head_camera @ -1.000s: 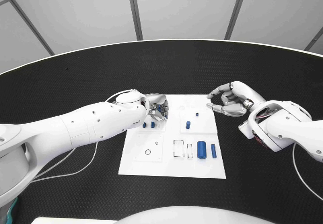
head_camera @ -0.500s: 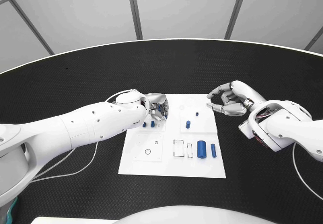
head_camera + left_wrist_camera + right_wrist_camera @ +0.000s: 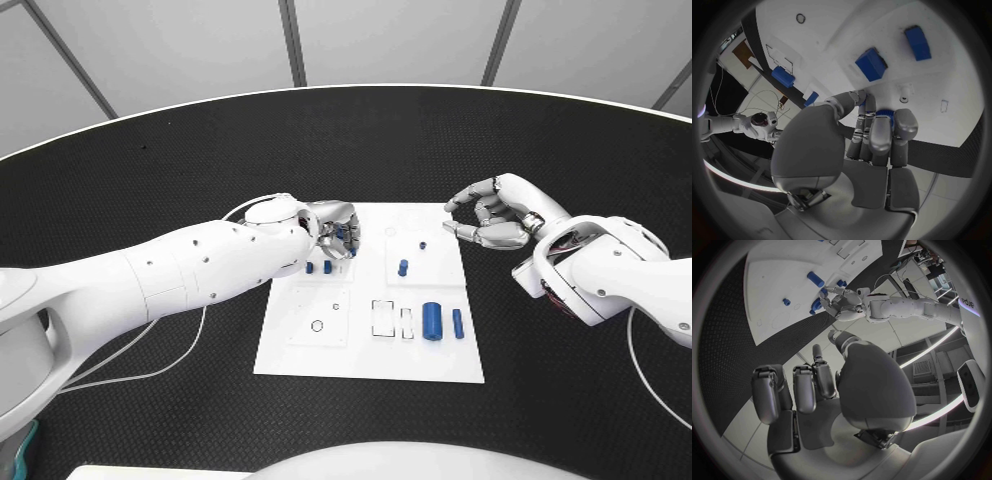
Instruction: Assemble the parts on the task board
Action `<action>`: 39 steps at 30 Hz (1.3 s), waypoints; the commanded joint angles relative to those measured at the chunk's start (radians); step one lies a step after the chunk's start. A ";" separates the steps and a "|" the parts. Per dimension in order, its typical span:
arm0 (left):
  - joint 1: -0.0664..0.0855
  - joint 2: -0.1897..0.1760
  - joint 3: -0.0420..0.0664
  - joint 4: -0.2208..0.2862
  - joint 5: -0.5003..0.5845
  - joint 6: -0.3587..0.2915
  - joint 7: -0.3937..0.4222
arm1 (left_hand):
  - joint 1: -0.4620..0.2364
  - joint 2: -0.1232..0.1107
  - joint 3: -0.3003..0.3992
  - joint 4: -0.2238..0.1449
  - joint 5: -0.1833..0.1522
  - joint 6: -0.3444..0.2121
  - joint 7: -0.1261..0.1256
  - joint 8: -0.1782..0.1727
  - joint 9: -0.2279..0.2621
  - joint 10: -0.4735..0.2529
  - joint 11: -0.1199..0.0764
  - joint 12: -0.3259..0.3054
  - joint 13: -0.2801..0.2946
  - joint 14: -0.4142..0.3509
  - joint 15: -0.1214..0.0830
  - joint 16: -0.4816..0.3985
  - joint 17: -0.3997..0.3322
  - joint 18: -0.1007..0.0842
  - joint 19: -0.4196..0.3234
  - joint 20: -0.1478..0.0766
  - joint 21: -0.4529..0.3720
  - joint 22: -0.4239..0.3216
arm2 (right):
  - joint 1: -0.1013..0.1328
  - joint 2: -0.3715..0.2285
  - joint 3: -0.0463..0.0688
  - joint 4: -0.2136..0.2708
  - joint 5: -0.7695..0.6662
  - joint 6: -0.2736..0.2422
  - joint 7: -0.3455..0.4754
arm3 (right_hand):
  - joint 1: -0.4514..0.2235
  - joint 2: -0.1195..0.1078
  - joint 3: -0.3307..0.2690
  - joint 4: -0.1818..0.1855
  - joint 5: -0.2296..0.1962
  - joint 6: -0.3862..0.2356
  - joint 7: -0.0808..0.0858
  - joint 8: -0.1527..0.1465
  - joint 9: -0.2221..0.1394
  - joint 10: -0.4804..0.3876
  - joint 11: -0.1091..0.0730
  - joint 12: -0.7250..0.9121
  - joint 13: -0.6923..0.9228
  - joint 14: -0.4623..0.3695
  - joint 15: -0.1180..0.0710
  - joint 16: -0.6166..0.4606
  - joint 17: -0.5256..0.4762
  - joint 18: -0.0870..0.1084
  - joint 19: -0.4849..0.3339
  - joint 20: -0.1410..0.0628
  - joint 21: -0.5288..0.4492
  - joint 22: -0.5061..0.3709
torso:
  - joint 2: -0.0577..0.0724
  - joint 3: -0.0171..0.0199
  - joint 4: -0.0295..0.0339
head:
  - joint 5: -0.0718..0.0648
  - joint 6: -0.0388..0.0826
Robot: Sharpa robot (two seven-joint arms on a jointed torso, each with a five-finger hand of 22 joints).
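Note:
The white task board (image 3: 364, 352) lies in the middle of the table. My left hand (image 3: 335, 228) hovers over its far left part, pinching a small blue part (image 3: 885, 113) between thumb and fingertips. Just below it two short blue parts (image 3: 317, 267) stand side by side in the board, seen close as blue blocks (image 3: 872, 64). Another small blue part (image 3: 402, 267) stands mid-board. A thick blue cylinder (image 3: 433, 320) and a slim blue pin (image 3: 457, 322) lie near the right edge. My right hand (image 3: 490, 215) stays beside the board's far right corner, fingers curled in on nothing.
The black table (image 3: 173, 180) runs wide round the board, with a pale rim at the back. Empty slots (image 3: 384, 318) and a small hexagonal hole (image 3: 316, 325) mark the board's near half. A white cable (image 3: 144, 345) trails beneath my left arm.
My left hand has crept slightly toward the board's left edge with the blue part in it. The right hand has stayed still.

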 commanded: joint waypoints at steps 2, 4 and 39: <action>0.000 -0.012 0.000 0.014 0.002 -0.001 -0.006 | -0.006 0.003 0.004 -0.001 -0.001 0.009 -0.003 0.003 0.001 0.008 0.001 -0.007 -0.142 -0.001 -0.006 0.004 -0.002 -0.020 0.008 0.001 0.003 0.000 | 0.000 0.000 0.000 -0.001 0.000 0.000 0.000 | 0.010 -0.001 0.003 0.000 0.005 0.003 -0.003 0.006 -0.002 0.005 -0.004 0.006 0.104 0.080 -0.006 -0.004 0.160 -0.015 0.104 -0.010 0.003 0.263 | -0.001 0.0006 0.0003 | 0.002 0.000; 0.000 -0.019 0.000 0.022 0.003 -0.002 -0.009 | -0.006 0.003 0.004 -0.001 -0.001 0.009 -0.003 0.003 0.001 0.008 0.001 -0.007 -0.142 -0.001 -0.006 0.004 -0.002 -0.020 0.008 0.001 0.003 0.000 | 0.000 0.000 0.000 -0.001 0.000 0.000 0.000 | 0.010 -0.001 0.003 0.000 0.005 0.003 -0.003 0.006 -0.002 0.005 -0.004 0.006 0.104 0.080 -0.006 -0.004 0.160 -0.015 0.104 -0.010 0.003 0.263 | -0.002 0.0010 0.0003 | 0.001 0.001; 0.026 -0.106 0.026 0.104 0.037 -0.017 -0.050 | -0.020 -0.001 -0.002 0.003 -0.002 0.018 -0.004 0.000 0.002 0.018 -0.001 -0.016 -0.142 -0.001 -0.007 0.006 -0.006 -0.021 0.012 0.000 0.006 0.005 | 0.000 0.004 0.000 -0.014 0.000 0.001 0.002 | 0.010 -0.001 0.003 0.000 0.005 0.003 -0.003 0.006 -0.002 0.005 -0.004 0.006 0.104 0.080 -0.006 -0.004 0.160 -0.015 0.104 -0.010 0.003 0.263 | -0.001 0.0005 -0.0002 | 0.011 0.013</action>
